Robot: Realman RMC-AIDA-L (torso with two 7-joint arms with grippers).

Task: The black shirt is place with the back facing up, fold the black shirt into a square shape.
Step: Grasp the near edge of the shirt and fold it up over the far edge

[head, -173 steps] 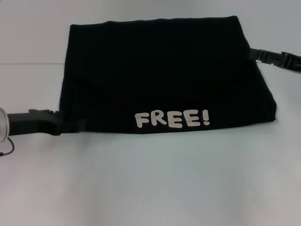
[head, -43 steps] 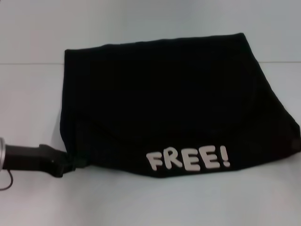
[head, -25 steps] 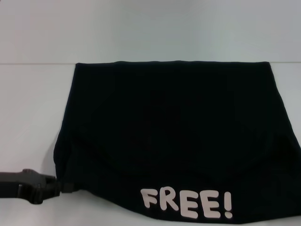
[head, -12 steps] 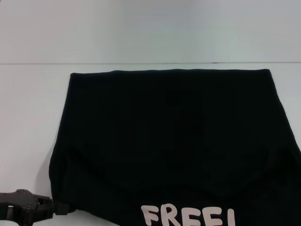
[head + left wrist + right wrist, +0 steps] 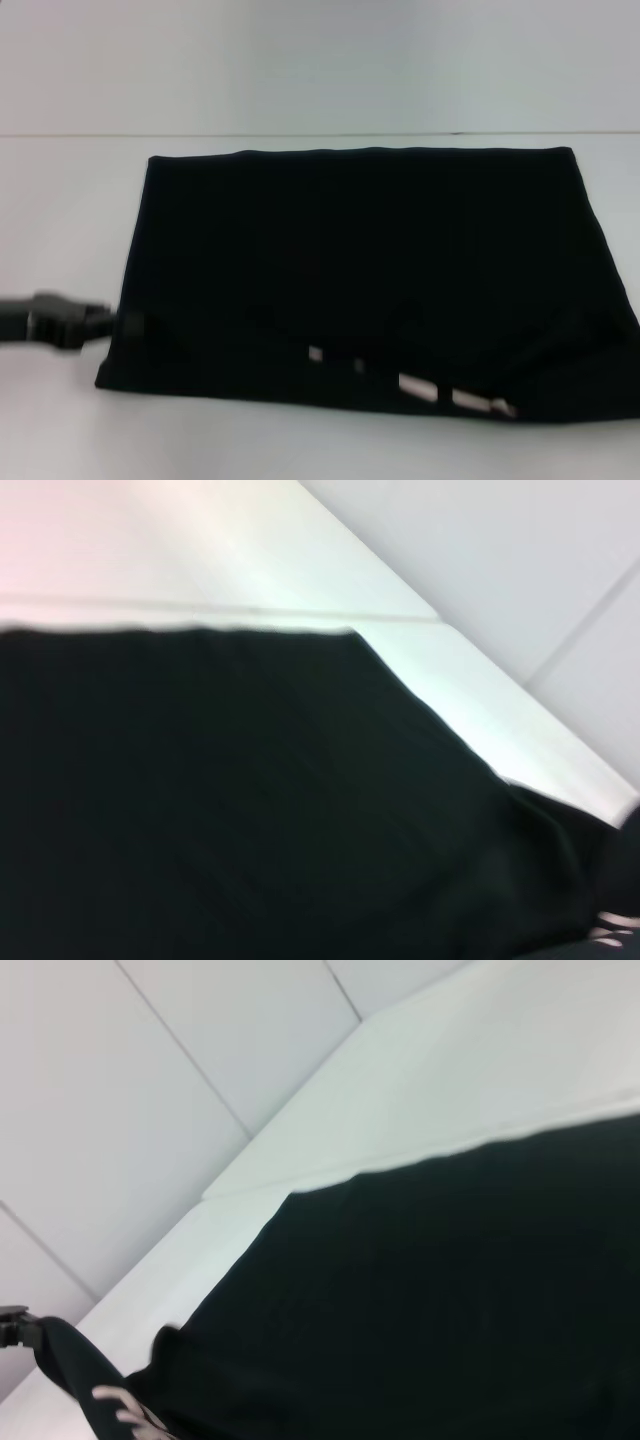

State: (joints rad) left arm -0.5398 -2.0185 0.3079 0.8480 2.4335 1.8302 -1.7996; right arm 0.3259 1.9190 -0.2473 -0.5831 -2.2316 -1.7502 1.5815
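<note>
Black shirt lies folded on the white surface, w/ bits of white lettering along its near edge. Left end effector is at the shirt's near-left corner, clenched on the cloth. Right end effector isn't visible.

The shirt now has its near edge held up off the table, so the white "FREE!" lettering shows only as slivers along that edge. The left gripper has risen to the shirt's left edge, higher in the head view.
</note>
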